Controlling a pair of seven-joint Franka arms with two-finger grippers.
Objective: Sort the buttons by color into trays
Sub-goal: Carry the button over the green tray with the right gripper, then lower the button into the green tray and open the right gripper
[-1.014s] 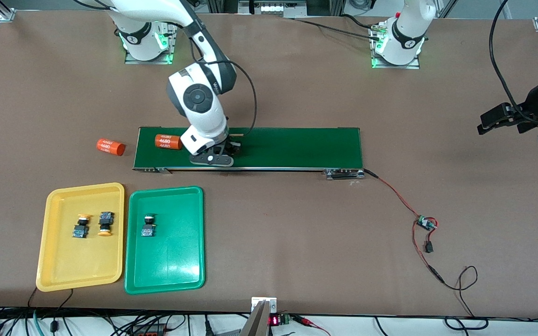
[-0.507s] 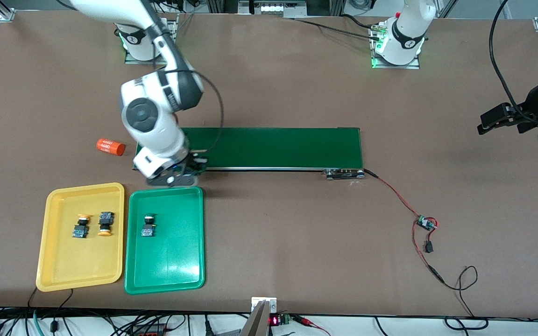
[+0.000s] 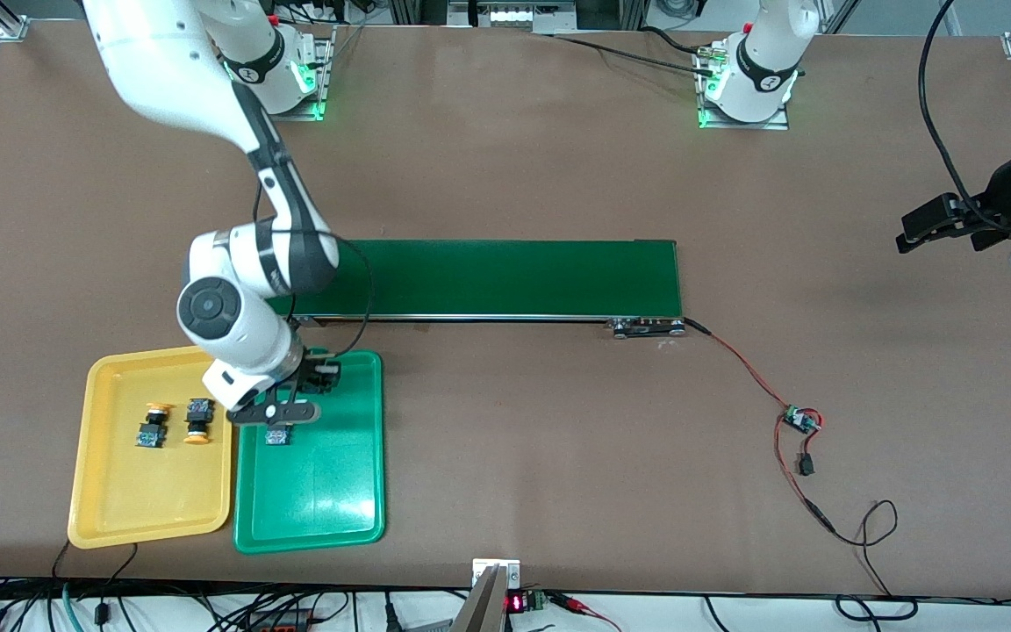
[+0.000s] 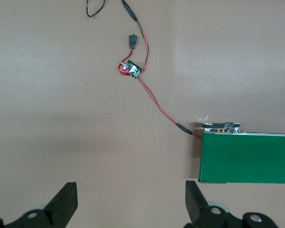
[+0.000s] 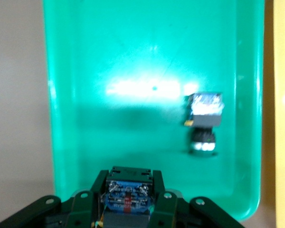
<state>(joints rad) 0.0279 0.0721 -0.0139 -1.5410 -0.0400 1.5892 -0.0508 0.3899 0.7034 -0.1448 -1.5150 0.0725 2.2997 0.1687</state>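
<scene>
The right gripper (image 5: 128,202) is clenched on a button (image 5: 128,192) – its black-and-blue body sits between the fingers – and hangs over the green tray (image 3: 330,509), at the end of the tray nearest the belt (image 3: 505,276). A green-capped button (image 5: 203,121) already lies in that tray, close to the edge that adjoins the yellow tray (image 3: 119,509); in the front view the gripper covers part of it. Two orange-capped buttons (image 3: 153,425) (image 3: 198,421) lie side by side in the yellow tray. The trays sit edge to edge on the brown table (image 3: 558,456), nearer the camera than the belt. The left gripper (image 4: 130,204) waits with fingers spread wide, holding nothing – over bare table past the belt's wired end, farther from the camera than a red wire (image 4: 156,102) and small circuit board (image 4: 132,70)
</scene>
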